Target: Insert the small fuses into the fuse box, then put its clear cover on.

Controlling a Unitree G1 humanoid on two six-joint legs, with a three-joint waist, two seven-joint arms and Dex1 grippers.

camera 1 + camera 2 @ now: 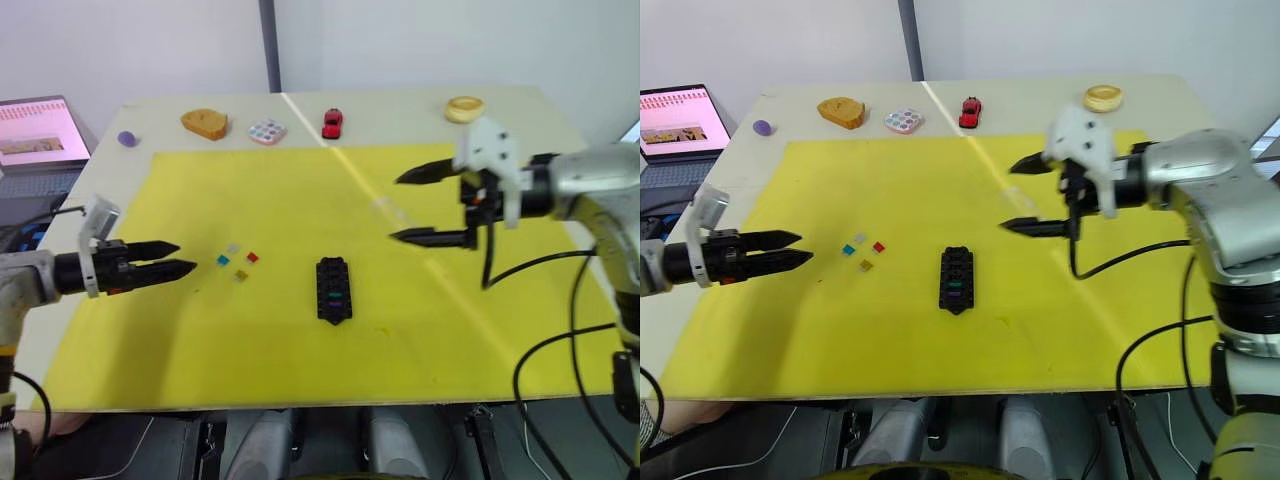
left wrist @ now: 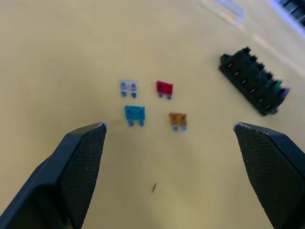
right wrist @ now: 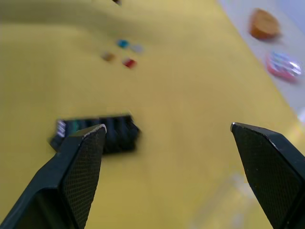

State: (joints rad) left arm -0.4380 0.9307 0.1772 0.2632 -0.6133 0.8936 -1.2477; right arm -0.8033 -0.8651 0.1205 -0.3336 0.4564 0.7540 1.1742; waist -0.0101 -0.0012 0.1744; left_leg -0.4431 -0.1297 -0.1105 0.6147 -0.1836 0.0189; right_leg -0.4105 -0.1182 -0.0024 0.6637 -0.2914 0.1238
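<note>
The black fuse box (image 1: 333, 290) lies mid-mat with a green and a purple fuse in its slots. Several loose small fuses lie to its left: grey (image 2: 127, 88), red (image 2: 164, 88), teal (image 2: 135, 115) and amber (image 2: 177, 120). My left gripper (image 1: 186, 257) is open, hovering just left of these fuses and pointing at them. The clear cover (image 1: 385, 207) rests faintly on the mat, right of and beyond the box. My right gripper (image 1: 395, 208) is open and empty, held above the mat with its fingertips near the cover.
The yellow mat (image 1: 300, 370) covers most of the table. Along the far edge stand a purple piece (image 1: 127, 139), a bread-like object (image 1: 204, 123), a pastel tile (image 1: 267, 131), a red toy car (image 1: 332, 123) and a ring (image 1: 464, 108). A laptop (image 1: 35, 135) sits at left.
</note>
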